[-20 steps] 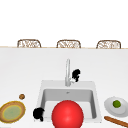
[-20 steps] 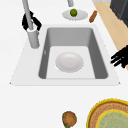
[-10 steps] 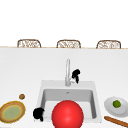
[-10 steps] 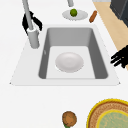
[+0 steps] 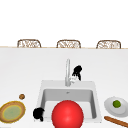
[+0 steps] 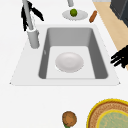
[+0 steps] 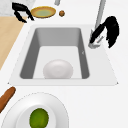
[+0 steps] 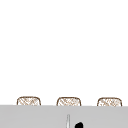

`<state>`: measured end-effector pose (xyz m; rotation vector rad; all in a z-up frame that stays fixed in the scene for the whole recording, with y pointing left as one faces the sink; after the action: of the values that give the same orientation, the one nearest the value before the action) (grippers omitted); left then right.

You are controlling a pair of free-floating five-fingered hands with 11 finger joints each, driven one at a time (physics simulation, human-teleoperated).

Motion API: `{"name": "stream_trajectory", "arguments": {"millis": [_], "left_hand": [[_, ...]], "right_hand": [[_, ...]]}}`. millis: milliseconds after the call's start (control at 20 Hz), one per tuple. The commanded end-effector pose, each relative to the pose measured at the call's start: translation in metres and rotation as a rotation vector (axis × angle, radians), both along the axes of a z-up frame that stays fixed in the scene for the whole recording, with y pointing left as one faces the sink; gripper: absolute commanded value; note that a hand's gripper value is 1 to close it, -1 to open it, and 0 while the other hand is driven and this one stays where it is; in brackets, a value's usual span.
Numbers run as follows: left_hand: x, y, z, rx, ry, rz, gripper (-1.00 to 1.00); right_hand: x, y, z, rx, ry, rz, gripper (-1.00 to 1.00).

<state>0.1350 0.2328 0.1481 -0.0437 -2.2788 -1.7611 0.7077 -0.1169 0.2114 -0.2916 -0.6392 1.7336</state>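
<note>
White countertop (image 5: 30, 70) stretches ahead of me, flat and evenly lit, no hard shadows. Beyond its far edge stand three woven wicker chair backs (image 5: 68, 44) in a row, well apart. Blank white wall (image 5: 64, 20) behind them. Off the counter's near edge, a pale wooden floor (image 6: 110, 27), with a dark cabinet corner (image 6: 121, 10) above it.

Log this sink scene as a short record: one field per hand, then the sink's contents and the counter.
right hand: at the faucet, fingers reaching down to its base beside the lever
left hand: in the air at the sink's front left corner, fingers loosely curled, holding nothing
sink: a bowl lies in the basin
counter left: yellow-rimmed plate, small brown ball
counter right: white plate with a green fruit, brown stick
</note>
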Motion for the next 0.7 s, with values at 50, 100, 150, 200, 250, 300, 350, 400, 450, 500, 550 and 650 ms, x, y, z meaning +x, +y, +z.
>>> {"name": "stream_trajectory", "arguments": {"millis": [50,100,150,200,250,300,350,400,450,500,550,650], "left_hand": [[0.0,0.0,0.0,0.0,0.0,0.0,0.0],[0.0,0.0,0.0,0.0,0.0,0.0,0.0],[0.0,0.0,0.0,0.0,0.0,0.0,0.0],[0.0,0.0,0.0,0.0,0.0,0.0,0.0],[0.0,0.0,0.0,0.0,0.0,0.0,0.0],[0.0,0.0,0.0,0.0,0.0,0.0,0.0],[0.0,0.0,0.0,0.0,0.0,0.0,0.0],[0.0,0.0,0.0,0.0,0.0,0.0,0.0],[0.0,0.0,0.0,0.0,0.0,0.0,0.0],[0.0,0.0,0.0,0.0,0.0,0.0,0.0],[0.0,0.0,0.0,0.0,0.0,0.0,0.0],[0.0,0.0,0.0,0.0,0.0,0.0,0.0]], "right_hand": [[-0.012,-0.007,0.011,-0.032,-0.002,-0.026,-1.0],[-0.017,-0.011,0.008,-0.029,-0.007,-0.031,-1.0],[-0.023,-0.013,0.008,-0.036,-0.018,-0.031,-1.0],[-0.026,-0.013,0.009,-0.042,-0.025,-0.039,-1.0],[-0.028,-0.015,0.01,-0.038,-0.031,-0.044,-1.0],[-0.032,-0.019,0.01,-0.023,-0.042,-0.045,-1.0],[-0.026,-0.022,0.017,-0.017,-0.048,-0.061,-1.0],[-0.028,-0.023,0.02,-0.015,-0.041,-0.07,-1.0],[-0.026,-0.027,0.027,-0.006,-0.042,-0.069,-1.0],[-0.027,-0.029,0.033,-0.007,-0.043,-0.071,-1.0],[-0.026,-0.028,0.04,-0.023,-0.052,-0.063,-1.0],[-0.03,-0.034,0.049,-0.033,-0.061,-0.058,-1.0]]}}
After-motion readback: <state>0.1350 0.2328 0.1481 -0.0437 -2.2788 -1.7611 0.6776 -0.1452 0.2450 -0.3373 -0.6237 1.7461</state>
